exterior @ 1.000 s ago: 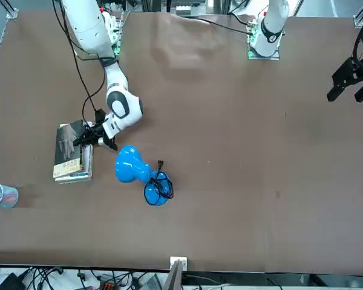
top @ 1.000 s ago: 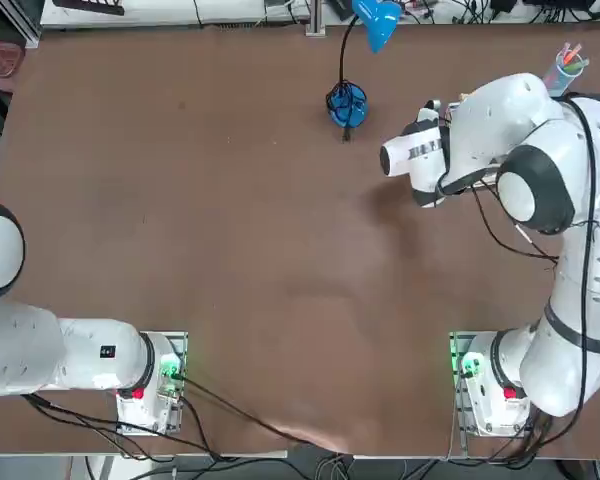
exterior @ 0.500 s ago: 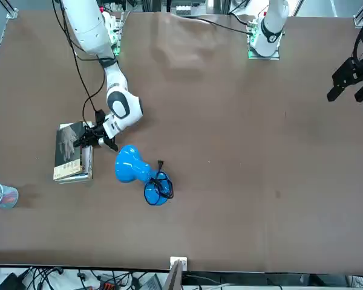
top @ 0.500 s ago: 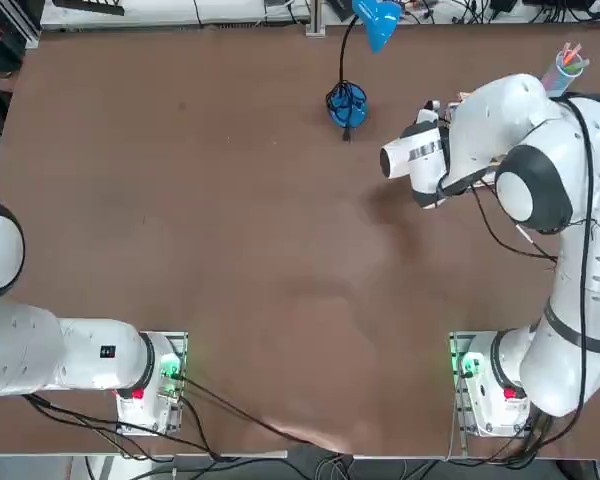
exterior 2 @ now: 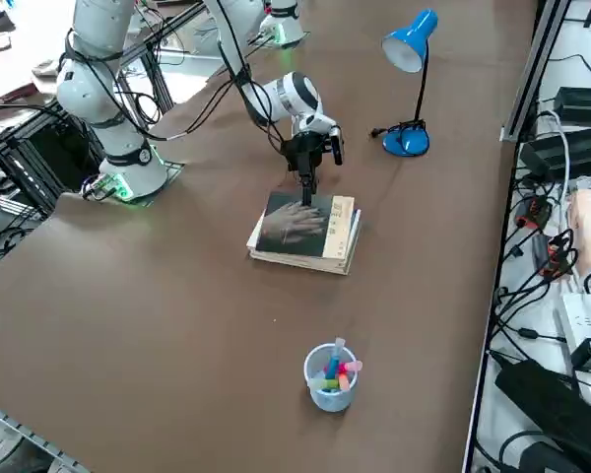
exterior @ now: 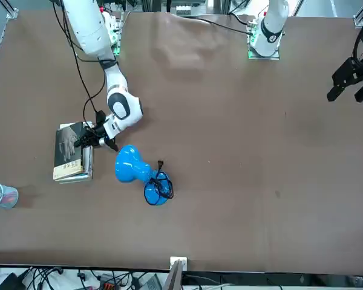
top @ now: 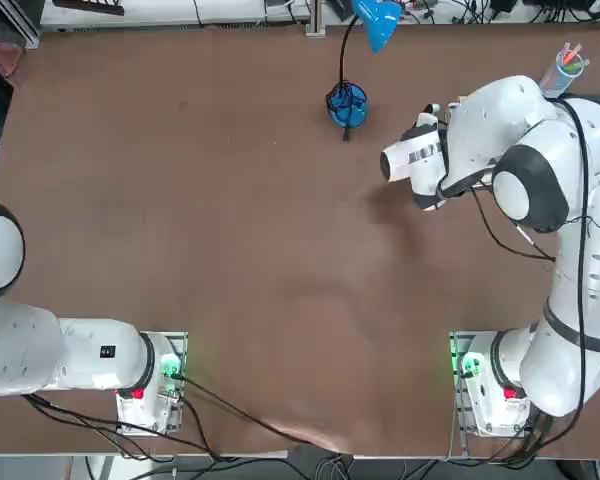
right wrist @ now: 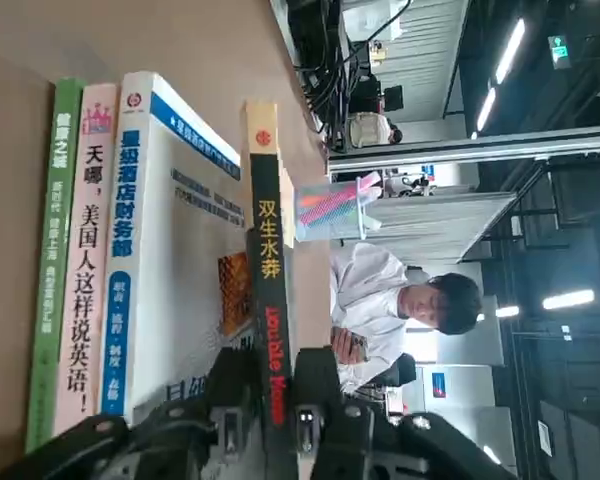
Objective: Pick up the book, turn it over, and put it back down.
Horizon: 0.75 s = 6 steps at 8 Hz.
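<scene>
The book [exterior 2: 295, 222] lies flat on top of a small stack of books [exterior 2: 343, 244], its grey hand picture facing up. In the front view the book [exterior: 68, 145] sits at the left, and my right gripper [exterior: 88, 138] reaches it from the side facing the lamp. In the right side view my right gripper [exterior 2: 306, 185] reaches nearly level to the book's far edge. The wrist view shows the black spine of the book [right wrist: 266, 250] running between my fingers [right wrist: 316, 398], which press it from both sides. In the top view my own arm hides the book.
Under the book lie a white book with blue print [right wrist: 170, 250], a pink one [right wrist: 90, 260] and a green one [right wrist: 50, 250]. A blue desk lamp [exterior: 133, 166] stands close beside the gripper. A cup of coloured pens [exterior 2: 330, 379] stands past the stack. A person [right wrist: 400, 310] sits beyond the table.
</scene>
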Each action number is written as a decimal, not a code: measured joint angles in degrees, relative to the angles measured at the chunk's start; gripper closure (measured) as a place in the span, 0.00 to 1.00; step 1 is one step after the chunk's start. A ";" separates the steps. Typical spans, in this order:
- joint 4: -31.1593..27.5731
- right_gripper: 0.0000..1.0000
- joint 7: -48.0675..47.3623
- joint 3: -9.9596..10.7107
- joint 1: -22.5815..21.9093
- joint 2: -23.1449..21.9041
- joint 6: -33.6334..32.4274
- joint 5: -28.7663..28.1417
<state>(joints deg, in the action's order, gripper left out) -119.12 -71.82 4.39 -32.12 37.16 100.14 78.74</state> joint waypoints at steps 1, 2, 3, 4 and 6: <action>0.03 0.72 -0.03 0.05 0.00 0.00 0.00 0.00; 0.05 0.55 -0.09 0.15 0.02 0.00 0.00 0.01; 0.14 0.33 -0.20 0.20 0.03 0.00 -0.01 0.02; 0.38 0.11 -0.29 0.28 0.03 -0.09 -0.25 0.04; 1.07 0.00 -0.74 0.39 0.33 -1.23 -0.13 -0.03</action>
<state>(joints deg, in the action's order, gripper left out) -118.05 -72.56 4.78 -31.78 35.93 100.02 78.71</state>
